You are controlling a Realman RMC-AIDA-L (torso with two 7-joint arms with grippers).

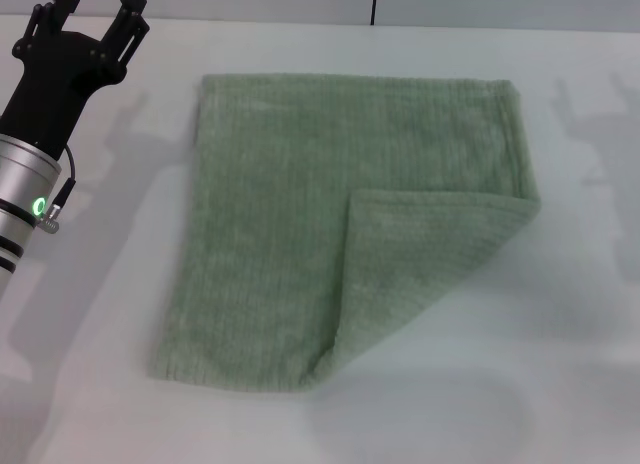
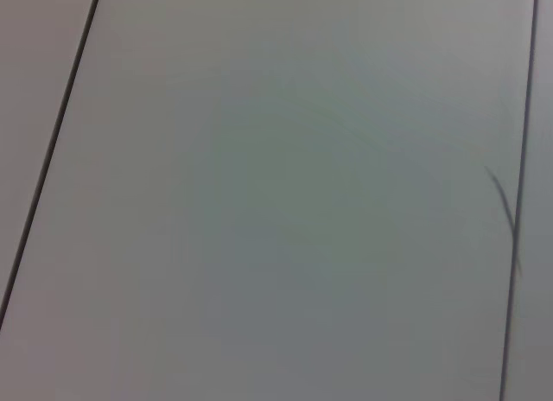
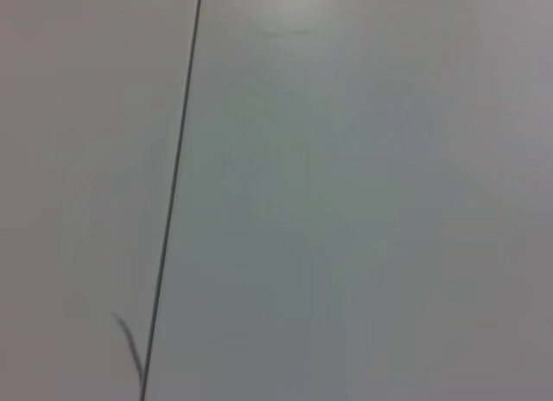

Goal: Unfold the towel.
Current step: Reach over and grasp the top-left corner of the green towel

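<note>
The pale sage-green towel lies flat on the white table in the head view. Its near right corner is folded over onto itself, and the flap lies across the towel's right half. My left gripper is open and empty at the far left of the table, well to the left of the towel's far left corner. My right gripper is out of view; only its shadow falls on the table at the right. Both wrist views show only bare pale panels with dark seams.
The table's far edge runs along the top of the head view, with a dark vertical seam in the wall behind it. Bare table surrounds the towel on all sides.
</note>
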